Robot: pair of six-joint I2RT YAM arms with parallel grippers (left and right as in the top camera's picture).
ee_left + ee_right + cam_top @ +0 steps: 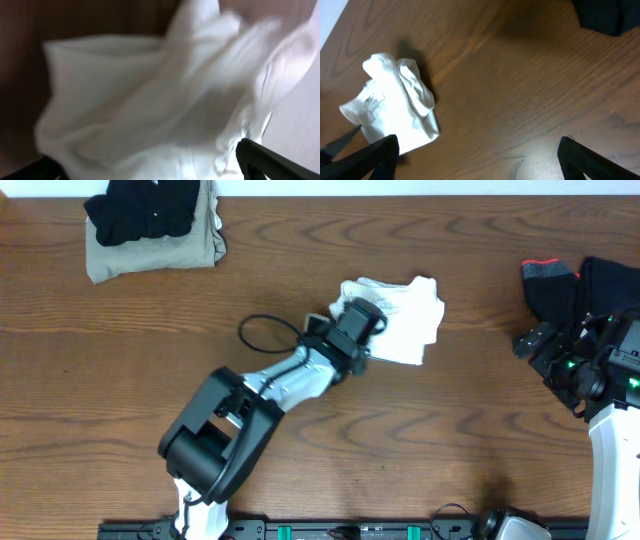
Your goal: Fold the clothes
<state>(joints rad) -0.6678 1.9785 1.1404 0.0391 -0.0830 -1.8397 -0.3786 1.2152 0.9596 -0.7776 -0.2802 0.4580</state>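
Observation:
The white shirt point(405, 320) lies bunched in a small, roughly folded heap at the table's middle. My left gripper point(360, 315) hovers over its left edge. In the left wrist view the white shirt point(150, 100) fills the picture, blurred, and the left gripper point(150, 167) is open, its dark fingertips point(260, 157) wide apart at the lower corners with cloth between them. My right gripper point(532, 345) is at the right edge beside a black garment point(575, 290). In its wrist view the right gripper point(480, 165) is open over bare wood, the white shirt point(395, 110) to its left.
A stack of folded clothes sits at the back left, a black one point(150, 210) on a khaki one point(150, 258). A black cable point(265, 335) loops beside the left arm. The black garment point(605, 15) shows at the right wrist view's top right.

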